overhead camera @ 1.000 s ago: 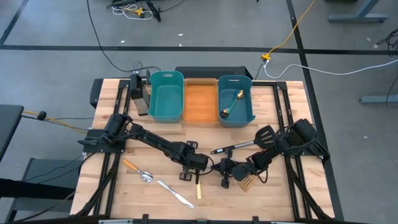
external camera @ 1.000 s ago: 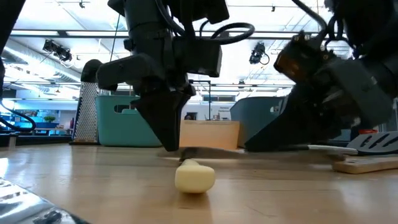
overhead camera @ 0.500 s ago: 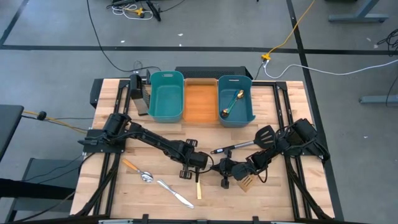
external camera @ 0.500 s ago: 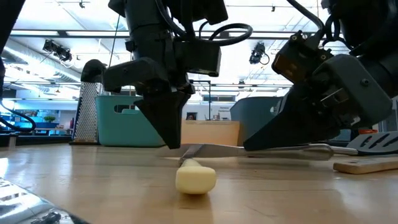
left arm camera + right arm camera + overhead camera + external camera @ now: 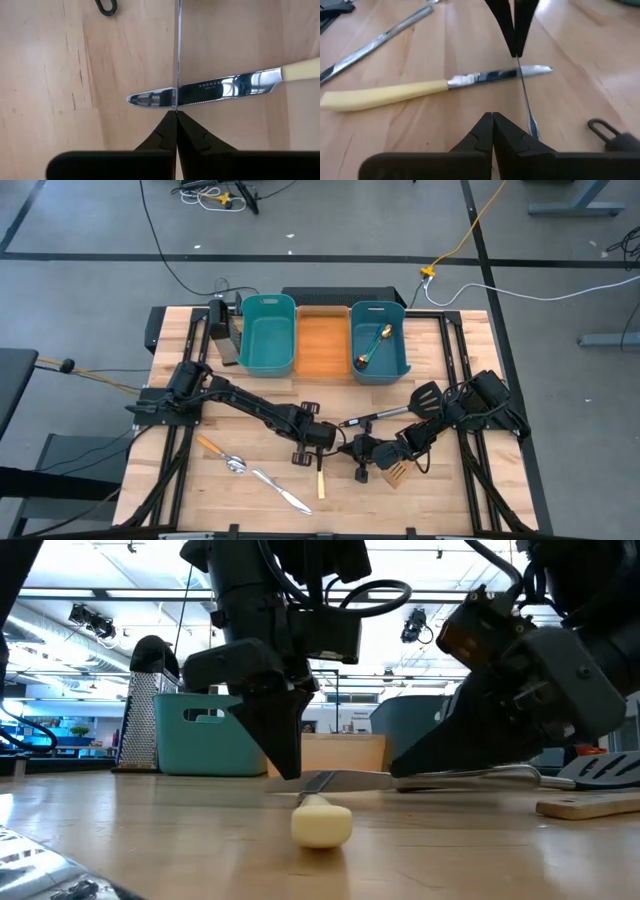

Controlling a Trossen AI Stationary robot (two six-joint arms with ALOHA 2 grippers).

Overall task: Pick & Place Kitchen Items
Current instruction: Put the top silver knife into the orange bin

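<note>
Both arms meet at the middle of the table point(image 5: 180, 330), nose to nose. The left gripper point(image 5: 328, 438) has its fingers pressed together on one end of a thin silver knife point(image 5: 420, 780), and the right gripper point(image 5: 358, 448) is beside the knife with its fingers closed just as tight. The low view shows that silver knife lifted level, just above the wood, running between the two dark wedges.

Beneath them lies a second knife with a cream handle point(image 5: 320, 483), flat on the table; its blade point(image 5: 205, 91) crosses under the held knife almost at right angles, and its rounded handle end point(image 5: 321, 824) points toward the near edge.

To the near left lie two more pieces: a silver spoon with an orange handle point(image 5: 209, 446), and a long silver knife point(image 5: 281, 491) angled toward the near edge.

On the right side, a black slotted spatula point(image 5: 424, 396) lies with its silver handle reaching toward the grippers, and a wooden slotted spatula point(image 5: 394, 472) sits on the table right next to the right gripper.

At the far edge stand three bins in a row: a teal bin on the left point(image 5: 266, 335), an orange bin point(image 5: 322, 342) in the middle, and a teal bin on the right point(image 5: 397, 366) holding a gold spoon point(image 5: 374, 345). A metal grater point(image 5: 226, 335) stands left of the bins.
</note>
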